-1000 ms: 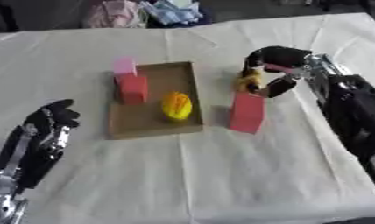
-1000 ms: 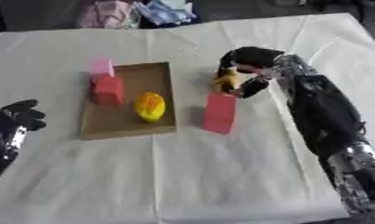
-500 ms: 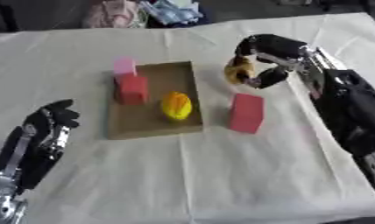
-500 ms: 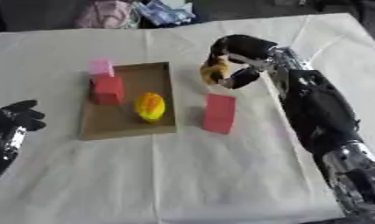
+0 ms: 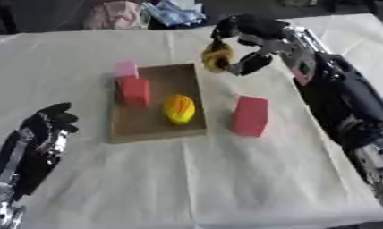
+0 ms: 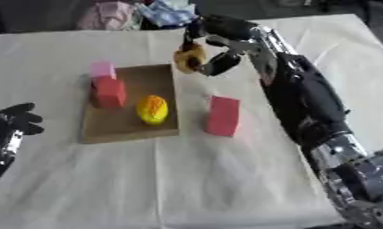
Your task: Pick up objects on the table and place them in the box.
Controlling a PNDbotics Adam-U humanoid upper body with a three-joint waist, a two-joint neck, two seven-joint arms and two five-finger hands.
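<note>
A shallow brown cardboard box (image 5: 147, 125) lies left of the table's middle. Inside it are a pale pink block (image 5: 126, 69), a red block (image 5: 136, 91) and a yellow rounded object (image 5: 179, 108). A pink-red block (image 5: 249, 116) stands upright on the cloth just right of the box. My right hand (image 5: 249, 38) is raised over the box's far right corner, curled round a small yellow-brown object (image 5: 216, 57). My left hand (image 5: 46, 134) rests at the lower left, fingers up and relaxed, holding nothing.
A white cloth (image 5: 226, 179) covers the table. Crumpled pink and blue fabric (image 5: 147, 13) lies beyond the far edge. My right arm (image 5: 343, 98) runs down the right side.
My right hand has lifted the yellow-brown object from beside the pink-red block and carried it left and farther back, towards the box's far corner. The left hand has not moved.
</note>
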